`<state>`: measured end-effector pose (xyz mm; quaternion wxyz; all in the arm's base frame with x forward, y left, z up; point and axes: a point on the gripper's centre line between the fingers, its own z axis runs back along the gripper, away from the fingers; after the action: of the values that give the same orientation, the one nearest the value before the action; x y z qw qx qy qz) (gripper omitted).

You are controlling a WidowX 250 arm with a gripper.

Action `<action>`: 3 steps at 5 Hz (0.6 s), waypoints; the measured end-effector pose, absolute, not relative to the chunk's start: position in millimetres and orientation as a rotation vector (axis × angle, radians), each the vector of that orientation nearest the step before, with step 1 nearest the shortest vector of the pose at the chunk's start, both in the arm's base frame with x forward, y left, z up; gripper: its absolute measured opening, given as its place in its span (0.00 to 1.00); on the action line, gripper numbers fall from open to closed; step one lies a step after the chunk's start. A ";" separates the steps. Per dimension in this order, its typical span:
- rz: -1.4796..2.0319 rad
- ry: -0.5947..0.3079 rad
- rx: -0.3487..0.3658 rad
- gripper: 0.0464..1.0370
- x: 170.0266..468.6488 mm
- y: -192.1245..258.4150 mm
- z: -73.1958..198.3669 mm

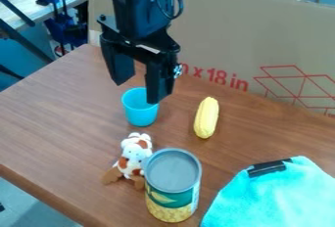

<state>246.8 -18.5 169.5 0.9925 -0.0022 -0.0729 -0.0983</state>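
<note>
The black gripper [136, 93] hangs from the top of the view, its fingers apart with nothing visible between them. Its tips are at the rim of a blue cup [140, 114] in the view, one of them in front of the cup's upper right edge; whether they touch is unclear. To the cup's right lies a yellow corn cob [206, 118]. Below the cup is a small white and brown plush animal [135, 153], just behind an upright tin can [171, 184] with a grey top.
A turquoise cloth [281, 201] with a black clip [267, 168] is at the lower right of the brown wooden table [59, 118]. Cardboard [222, 40] stands along the table's far edge. Blue clamps [58, 20] are beyond the table at the upper left.
</note>
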 end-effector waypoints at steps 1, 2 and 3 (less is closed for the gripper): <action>-0.195 -0.129 -0.006 0.96 245.9 -20.7 162.2; -0.178 -0.204 0.009 0.96 254.5 -39.7 156.7; -0.166 -0.171 -0.003 0.96 260.8 -64.8 145.2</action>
<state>260.8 -64.8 145.2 0.9929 -0.0017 -0.0854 -0.0828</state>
